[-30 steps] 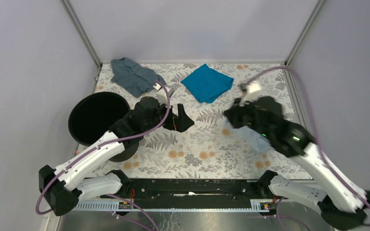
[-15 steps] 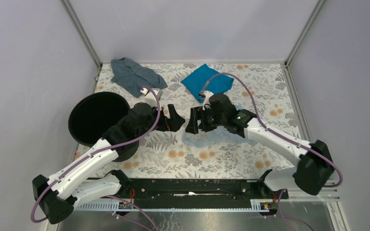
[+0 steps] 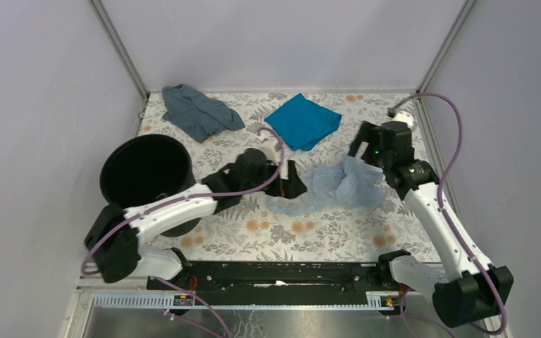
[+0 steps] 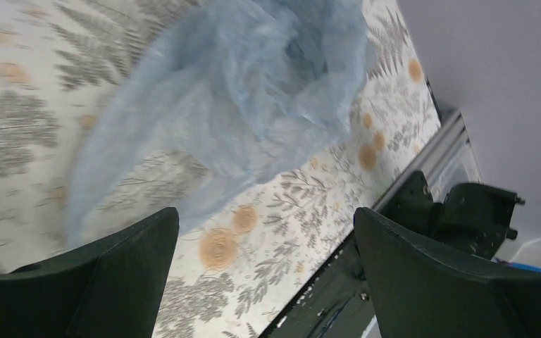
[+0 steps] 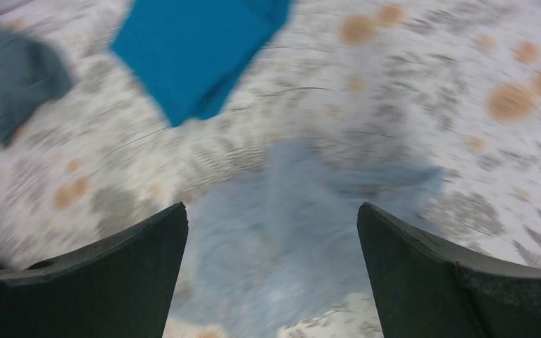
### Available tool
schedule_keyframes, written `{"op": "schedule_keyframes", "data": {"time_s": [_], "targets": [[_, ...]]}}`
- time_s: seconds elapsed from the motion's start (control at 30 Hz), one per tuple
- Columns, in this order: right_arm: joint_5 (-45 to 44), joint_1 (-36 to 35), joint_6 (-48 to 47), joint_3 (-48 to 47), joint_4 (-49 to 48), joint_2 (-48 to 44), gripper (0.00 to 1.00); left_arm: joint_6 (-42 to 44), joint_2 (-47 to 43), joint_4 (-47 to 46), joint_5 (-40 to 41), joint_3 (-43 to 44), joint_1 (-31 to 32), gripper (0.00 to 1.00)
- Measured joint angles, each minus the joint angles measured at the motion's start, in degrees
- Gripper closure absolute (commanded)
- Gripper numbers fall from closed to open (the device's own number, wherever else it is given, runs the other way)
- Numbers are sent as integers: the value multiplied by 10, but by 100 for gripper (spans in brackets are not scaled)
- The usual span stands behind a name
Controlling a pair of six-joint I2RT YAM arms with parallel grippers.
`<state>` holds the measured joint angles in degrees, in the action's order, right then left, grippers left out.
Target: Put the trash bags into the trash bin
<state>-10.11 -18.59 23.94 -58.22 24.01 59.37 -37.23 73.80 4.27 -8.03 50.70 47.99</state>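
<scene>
The trash bag (image 3: 341, 184) is a crumpled pale blue film lying loose on the floral table (image 3: 310, 232), right of centre. My left gripper (image 3: 292, 182) is open at the bag's left edge and holds nothing. In the left wrist view the bag (image 4: 253, 91) lies ahead of the open left gripper (image 4: 265, 215). My right gripper (image 3: 363, 150) is open just behind the bag's right end. In the blurred right wrist view the bag (image 5: 310, 232) shows below the open right gripper (image 5: 271, 208), with nothing pinched. The black trash bin (image 3: 143, 137) stands upright at the left.
A teal cloth (image 3: 303, 120) lies at the back centre and shows again in the right wrist view (image 5: 197, 49). A grey-blue cloth (image 3: 199, 109) lies at the back left, behind the bin. Grey walls with metal posts close in the table.
The right gripper opened and let the bag drop onto the table, then swung back to the right. The left arm reached right, up to the bag's left edge.
</scene>
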Motion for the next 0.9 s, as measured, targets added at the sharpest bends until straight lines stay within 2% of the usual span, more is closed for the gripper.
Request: {"op": "schedule_keyframes", "data": {"time_s": [0.17,0.37,0.57,0.77,0.83,0.9], "targets": [[-3,151,24,44,-7,63,4,-3,103,-28,-11,58,61,1],[46,260,36,62,-50,123,9,3,143,-44,-13,96,82,1],[109,277,40,99,-108,175,28,13,143,-48,-13,97,84,1],[132,277,45,130,-138,219,23,21,133,-39,-12,97,84,1],[132,277,46,142,-145,219,24,25,123,-35,-12,97,84,1],[132,277,45,155,-155,219,29,27,116,-35,-12,97,84,1]]}}
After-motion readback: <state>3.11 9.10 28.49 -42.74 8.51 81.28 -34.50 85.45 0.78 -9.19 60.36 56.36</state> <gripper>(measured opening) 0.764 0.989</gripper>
